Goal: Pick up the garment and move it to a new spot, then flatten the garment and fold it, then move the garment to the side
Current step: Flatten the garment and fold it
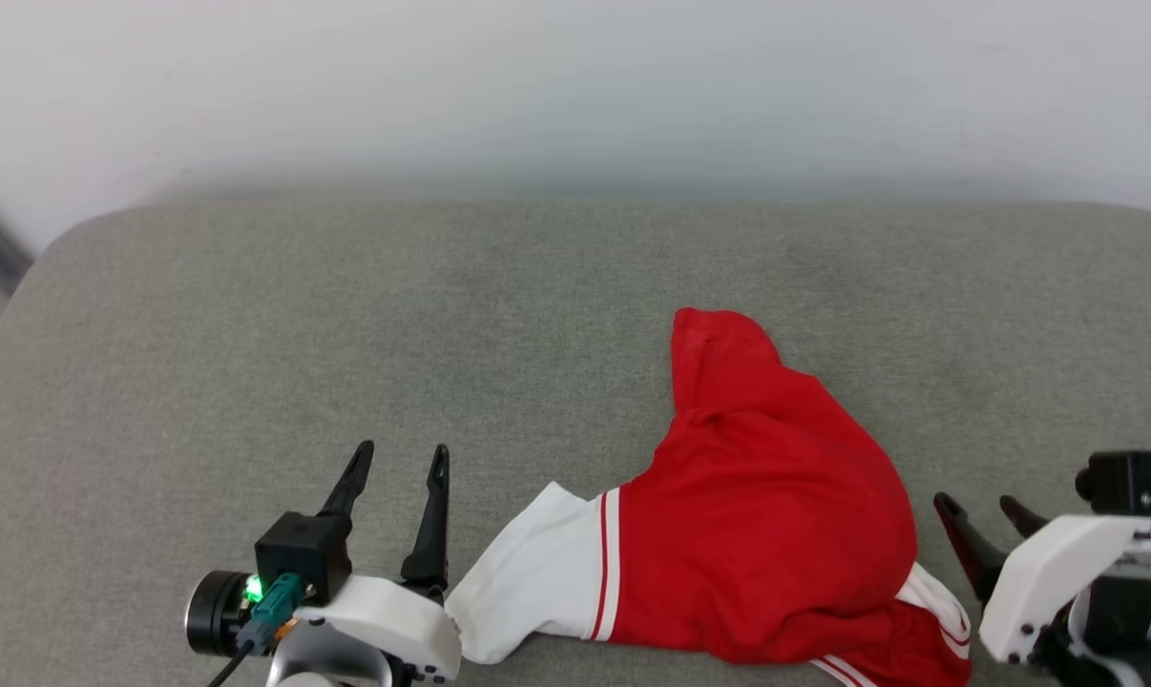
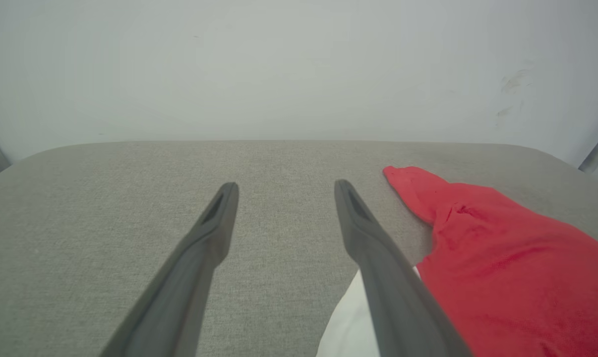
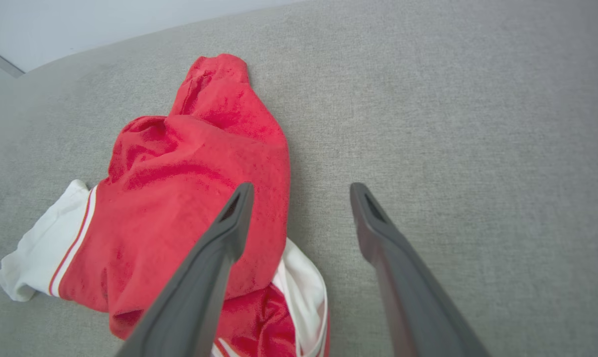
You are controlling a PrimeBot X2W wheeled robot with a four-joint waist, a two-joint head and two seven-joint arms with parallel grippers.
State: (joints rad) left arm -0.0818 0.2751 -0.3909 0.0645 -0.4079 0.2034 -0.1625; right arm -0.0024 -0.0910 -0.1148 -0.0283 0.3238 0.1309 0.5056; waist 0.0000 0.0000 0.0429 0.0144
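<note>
Bunched at the near edge of the grey bench [image 1: 251, 334], right of centre, the garment [image 1: 766, 515] lies unflattened and unfolded. Spreading, folding and the move aside look left to do, and whether this is its new spot cannot be told. The left gripper [image 1: 402, 456] and right gripper [image 1: 981, 515] flank it, jaws wide apart and empty. Beyond, bare bench runs to a pale wall [image 1: 575, 86].

Garment [image 1: 766, 534] lower right corner cut off by bottom edge; underside folds hidden
</note>
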